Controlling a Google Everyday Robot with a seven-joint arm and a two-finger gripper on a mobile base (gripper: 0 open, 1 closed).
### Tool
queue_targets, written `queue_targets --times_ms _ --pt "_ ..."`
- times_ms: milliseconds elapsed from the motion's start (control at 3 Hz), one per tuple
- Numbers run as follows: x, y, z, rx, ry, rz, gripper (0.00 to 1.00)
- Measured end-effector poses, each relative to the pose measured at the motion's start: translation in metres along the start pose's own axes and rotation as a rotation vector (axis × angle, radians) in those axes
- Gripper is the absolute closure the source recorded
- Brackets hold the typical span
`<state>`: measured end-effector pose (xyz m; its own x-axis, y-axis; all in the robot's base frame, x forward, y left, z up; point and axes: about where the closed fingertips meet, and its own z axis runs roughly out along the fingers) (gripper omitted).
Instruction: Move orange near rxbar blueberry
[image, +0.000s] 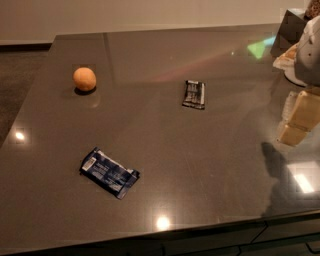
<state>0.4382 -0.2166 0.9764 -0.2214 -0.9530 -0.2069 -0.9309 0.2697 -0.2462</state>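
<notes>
The orange (84, 79) sits on the dark table (165, 165) at the far left. The rxbar blueberry (109, 172), a dark blue wrapper with a white end, lies flat near the front left, well in front of the orange and apart from it. My gripper (307, 52) shows as a whitish shape with tan fingers at the right edge, partly cut off by the frame. It is far from both things and holds nothing that I can see.
A smaller black wrapper with white text (194, 94) lies in the middle of the table. A dark box (290, 30) and pale items stand at the far right corner. The table's front edge runs along the bottom.
</notes>
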Motion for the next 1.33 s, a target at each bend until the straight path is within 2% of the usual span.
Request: queue_targets --times_ms 333,667,1333 --pt "-0.008 -0.004 0.001 0.006 -0.02 0.004 0.0" --pt "-0.029 -0.016 0.003 0.02 -0.072 0.013 0.0" --pt "-0.109 -0.055 0.014 0.046 -0.209 -0.01 0.0"
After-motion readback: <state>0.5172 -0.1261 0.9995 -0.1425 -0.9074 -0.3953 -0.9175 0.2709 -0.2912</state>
